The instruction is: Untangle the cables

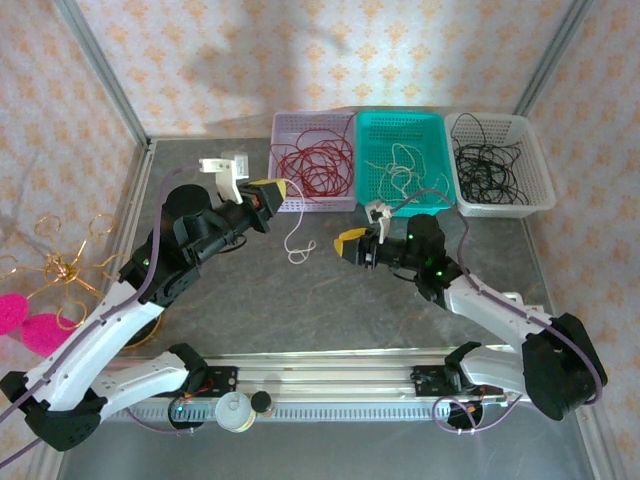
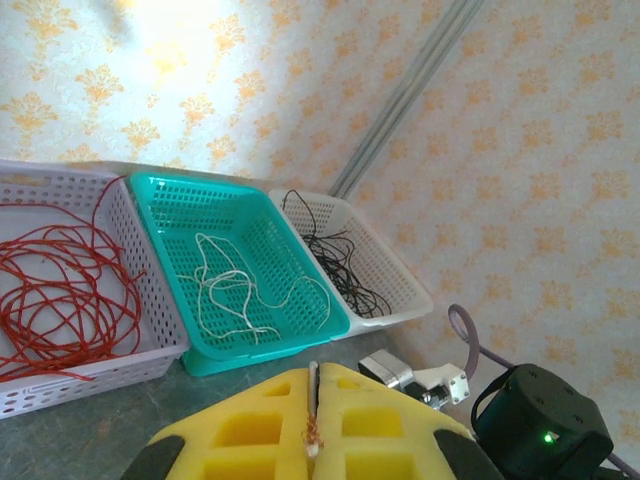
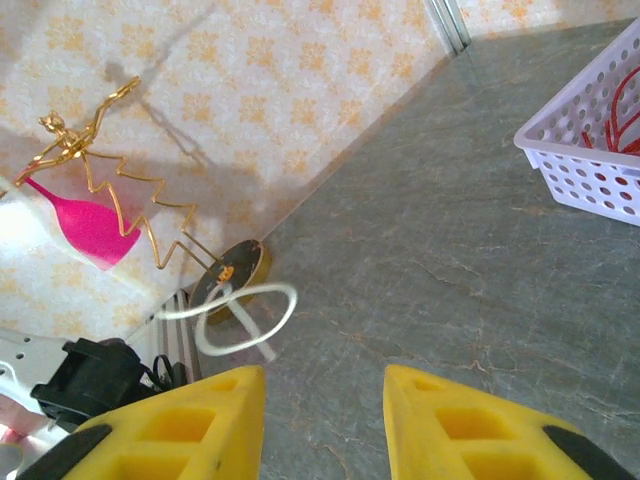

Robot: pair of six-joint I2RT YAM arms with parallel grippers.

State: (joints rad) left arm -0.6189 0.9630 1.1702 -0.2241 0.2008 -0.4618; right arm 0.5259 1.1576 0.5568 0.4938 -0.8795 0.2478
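Sorting looks almost complete: one white cable is outside the baskets.

On the table (image 1: pixel 300 310), three baskets (image 1: pixel 400 116) stand at 12 o'clock, with red cable (image 1: pixel 318 160), white strands (image 1: pixel 405 170) and black cable (image 1: pixel 490 165) inside, one colour each. The left pincer (image 1: pixel 278 190) is closed on a loose white cable (image 1: pixel 297 245), which hangs in the air at its 5 o'clock. The right pincer (image 1: pixel 345 245) is half open and holds nothing. My worry is that the thin cable slips from the soft pads, or that its tail catches a basket rim during carrying.
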